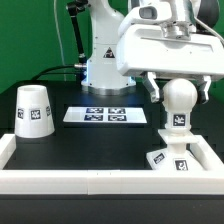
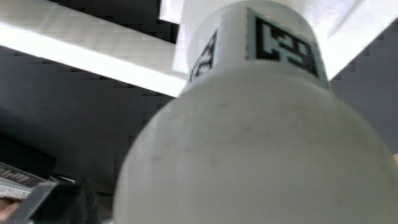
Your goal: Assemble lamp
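Observation:
My gripper (image 1: 177,88) is open around the white ball-shaped bulb (image 1: 178,98), one finger on each side of the ball. The bulb stands neck down, its tagged neck right over the post of the flat square base (image 1: 168,160) at the exterior view's right. The neck rests on the post. The tapered shade (image 1: 34,112) stands apart at the exterior view's left. In the wrist view the bulb (image 2: 249,140) fills most of the picture, its tagged neck pointing away. A dark finger (image 2: 22,195) shows at its side. The base is hidden there.
The marker board (image 1: 105,115) lies on the black table between the shade and the base. A white raised rail (image 1: 90,183) runs along the front and sides of the work area, and shows as a pale band in the wrist view (image 2: 89,50). The arm's base (image 1: 100,65) stands behind.

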Robot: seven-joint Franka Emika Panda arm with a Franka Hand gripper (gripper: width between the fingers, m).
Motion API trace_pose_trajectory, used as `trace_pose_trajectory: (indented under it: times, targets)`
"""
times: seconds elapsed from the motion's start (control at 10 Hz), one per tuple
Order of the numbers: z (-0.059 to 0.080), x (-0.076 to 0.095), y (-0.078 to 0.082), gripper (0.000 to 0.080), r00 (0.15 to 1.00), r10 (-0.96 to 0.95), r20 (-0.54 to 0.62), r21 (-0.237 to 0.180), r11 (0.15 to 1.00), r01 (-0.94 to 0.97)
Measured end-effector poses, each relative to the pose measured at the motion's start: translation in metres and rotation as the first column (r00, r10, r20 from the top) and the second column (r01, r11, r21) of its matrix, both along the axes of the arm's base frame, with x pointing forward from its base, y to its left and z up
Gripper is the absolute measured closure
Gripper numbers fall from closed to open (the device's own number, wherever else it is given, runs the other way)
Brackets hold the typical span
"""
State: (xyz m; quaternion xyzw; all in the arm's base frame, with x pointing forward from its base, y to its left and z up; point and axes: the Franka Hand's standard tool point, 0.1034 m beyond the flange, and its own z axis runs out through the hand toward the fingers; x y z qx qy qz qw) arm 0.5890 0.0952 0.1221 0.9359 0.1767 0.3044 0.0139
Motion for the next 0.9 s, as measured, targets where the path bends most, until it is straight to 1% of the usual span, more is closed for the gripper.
trace_pose_trajectory:
  times: [0.2, 0.6, 0.8, 0.9]
  targets:
    - [0.002, -0.001, 0.0, 0.01, 1.0, 0.0, -0.012, 0.001, 1.0, 0.0]
    - [0.023, -0.003, 0.002, 0.01, 1.0, 0.005, -0.017, 0.004, 1.0, -0.005]
    - [0.019, -0.004, 0.004, 0.01, 0.999, 0.011, -0.046, 0.005, 1.0, -0.01]
    - [0.015, -0.006, 0.007, 0.01, 0.996, 0.017, -0.09, 0.005, 1.0, -0.017]
